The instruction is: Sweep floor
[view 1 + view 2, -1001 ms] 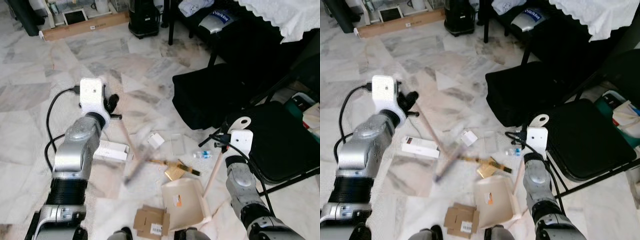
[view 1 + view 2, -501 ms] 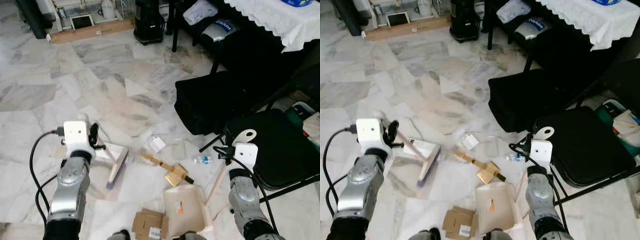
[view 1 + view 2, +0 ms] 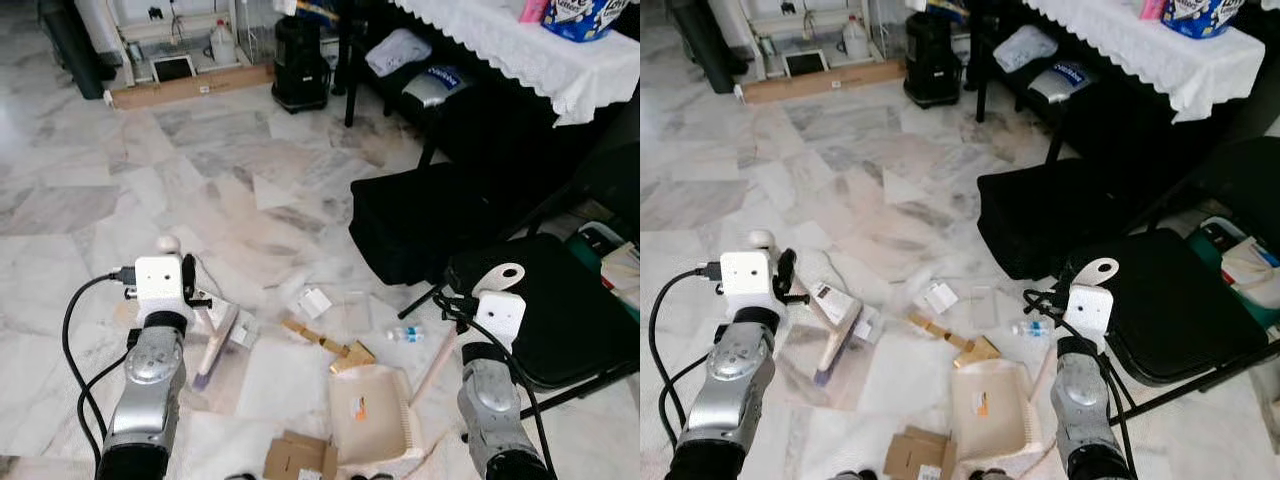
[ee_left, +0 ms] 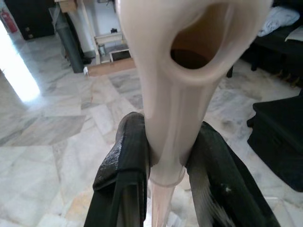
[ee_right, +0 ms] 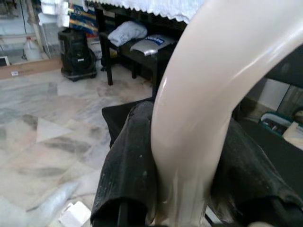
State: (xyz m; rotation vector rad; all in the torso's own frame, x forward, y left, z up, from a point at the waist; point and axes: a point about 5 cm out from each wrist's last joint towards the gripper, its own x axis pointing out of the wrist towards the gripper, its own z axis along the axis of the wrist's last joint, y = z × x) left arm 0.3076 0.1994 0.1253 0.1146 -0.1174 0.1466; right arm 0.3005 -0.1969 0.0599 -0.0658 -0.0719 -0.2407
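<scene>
Broom (image 3: 215, 345) pulled nearer; left gripper (image 4: 165, 156) clamps handle.

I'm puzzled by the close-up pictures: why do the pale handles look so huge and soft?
Left wrist view: the broom handle sits right at the lens, out of focus, with window glare at one edge. Right wrist view: the dustpan handle looms blurred too; the room behind is sharper.

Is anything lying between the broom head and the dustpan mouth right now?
Yes. The tan wooden scraps lie on the floor between the broom head and the cream plastic dustpan, close by its mouth. A flattened brown cardboard piece sits left of the dustpan, off that line.
</scene>
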